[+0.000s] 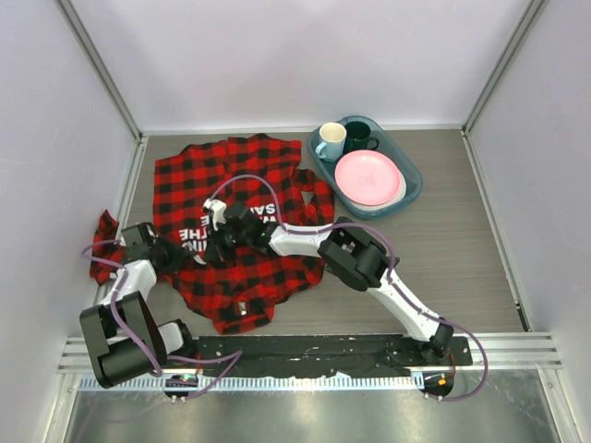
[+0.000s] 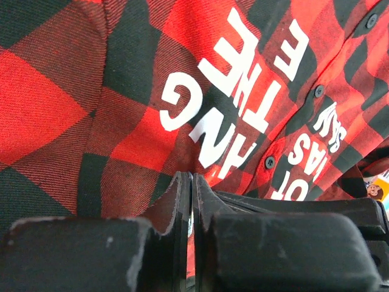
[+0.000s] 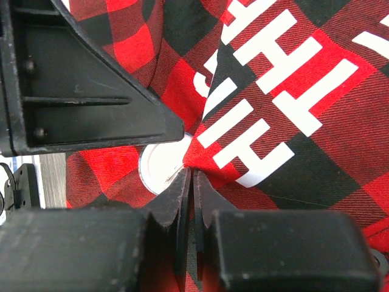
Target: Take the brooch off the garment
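A red-and-black checked flannel shirt fills the view, its white block lettering upside down beside a row of dark buttons. At bottom centre the left gripper has its jaws pressed together, a sliver of red cloth between them. A small multi-coloured object peeks in at the right edge.

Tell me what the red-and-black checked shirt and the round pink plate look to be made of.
The red-and-black checked shirt: woven cloth, likely cotton flannel, matt; diagonal weave lines show, and it creases softly. The round pink plate: smooth and even-coloured, plastic or glazed ceramic; the view cannot tell which.
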Robot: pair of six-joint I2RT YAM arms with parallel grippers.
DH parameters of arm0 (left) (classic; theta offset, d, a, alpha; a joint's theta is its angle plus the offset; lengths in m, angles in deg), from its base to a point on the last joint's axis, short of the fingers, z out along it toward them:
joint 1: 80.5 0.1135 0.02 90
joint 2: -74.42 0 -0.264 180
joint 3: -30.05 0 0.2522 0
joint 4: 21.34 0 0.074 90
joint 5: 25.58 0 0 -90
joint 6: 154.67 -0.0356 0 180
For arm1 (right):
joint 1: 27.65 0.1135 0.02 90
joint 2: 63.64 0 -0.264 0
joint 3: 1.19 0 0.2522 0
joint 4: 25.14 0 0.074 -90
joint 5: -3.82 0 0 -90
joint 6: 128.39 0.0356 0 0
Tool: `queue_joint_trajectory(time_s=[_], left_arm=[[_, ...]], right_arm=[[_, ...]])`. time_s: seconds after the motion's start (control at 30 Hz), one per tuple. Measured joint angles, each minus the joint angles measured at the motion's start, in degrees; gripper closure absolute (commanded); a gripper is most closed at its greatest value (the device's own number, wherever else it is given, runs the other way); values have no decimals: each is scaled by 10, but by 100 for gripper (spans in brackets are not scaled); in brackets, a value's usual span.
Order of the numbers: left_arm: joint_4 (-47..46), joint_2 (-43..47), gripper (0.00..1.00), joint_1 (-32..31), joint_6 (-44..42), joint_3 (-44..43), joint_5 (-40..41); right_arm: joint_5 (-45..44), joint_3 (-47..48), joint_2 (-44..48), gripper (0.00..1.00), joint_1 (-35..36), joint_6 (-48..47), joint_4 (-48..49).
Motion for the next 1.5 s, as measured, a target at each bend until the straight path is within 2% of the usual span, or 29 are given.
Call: queue_joint_trajectory(time_s=[0.43,0.47,0.5,0.57,0.6,0.67,0.83,1.07,1.5], left_arm=[[-1,88,100,-10,-38,30,20],[-2,93,98,-13,-38,33,23],[-4,97,90,-16,-38,37,24],[-4,104,82,-20,-37,43,27],[-3,106,73,-21,-34,46,28],[-4,113,71,-22,-25,51,27],[-2,163,79,-23,8,86,26],[19,236,99,-23,36,102,33],[5,261,100,-48,96,148,53]], right_arm=[[-26,25,0,88,5,-15,-35],[-28,26,0,88,5,-17,-38],[-30,27,0,88,5,-18,-41],[-32,27,0,88,6,-20,-46],[-34,27,0,88,6,-23,-47],[-38,27,0,88,6,-26,-49],[-42,27,0,88,6,-30,-53],[-42,27,0,88,6,-30,-53],[-36,27,-2,88,5,-24,-51]])
